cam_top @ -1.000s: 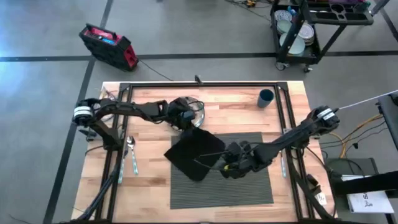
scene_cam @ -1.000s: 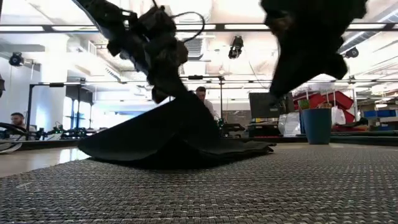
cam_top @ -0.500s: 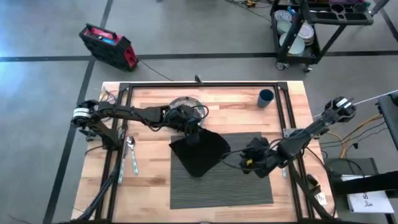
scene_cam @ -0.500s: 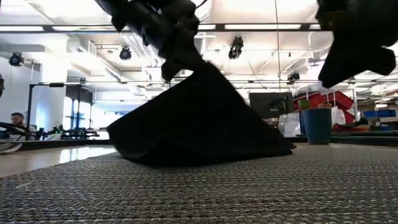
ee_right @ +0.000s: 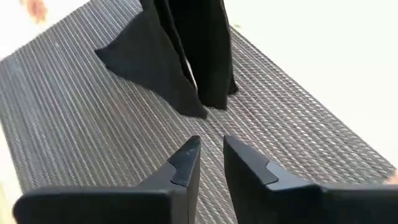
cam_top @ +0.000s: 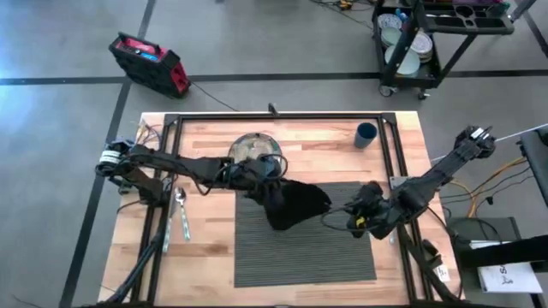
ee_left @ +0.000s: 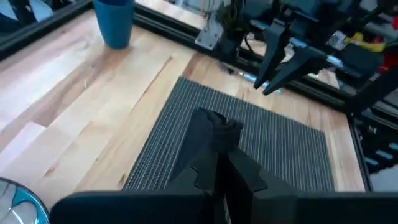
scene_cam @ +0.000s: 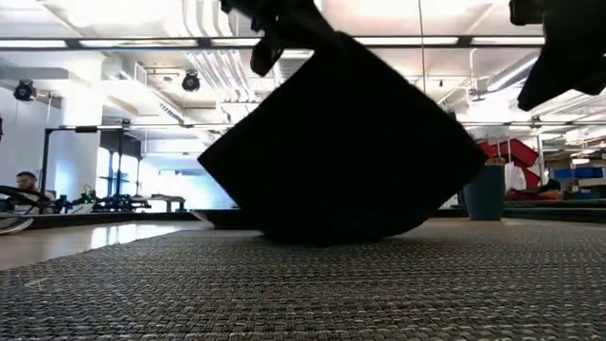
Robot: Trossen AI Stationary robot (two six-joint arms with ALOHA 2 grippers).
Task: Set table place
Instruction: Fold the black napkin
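The black cloth napkin hangs from my left gripper over the far part of the ribbed dark grey placemat on the wooden table. In the low view the napkin spreads wide below the fingers. My right gripper hovers to the right of the napkin above the placemat's right part. Its fingers stand a narrow gap apart with nothing between them. They point at the napkin. My left gripper pinches an upper bunched part of the napkin between its two fingers, which slant down from the table's left side. Whether one layer or several, I cannot tell. The cloth hangs below the fingers, and its lower end rests on the placemat.
A plate lies on the wood beyond the placemat. A blue cup stands at the far right. A spoon and other cutlery lie on the wood left of the placemat. The black frame tubes run along both sides.
My left gripper has gone up and toward the table's right edge with the napkin. The cloth lay mostly spread out and now hangs with only its lower end on the placemat. My right gripper has drawn back toward the right edge, away from the napkin.
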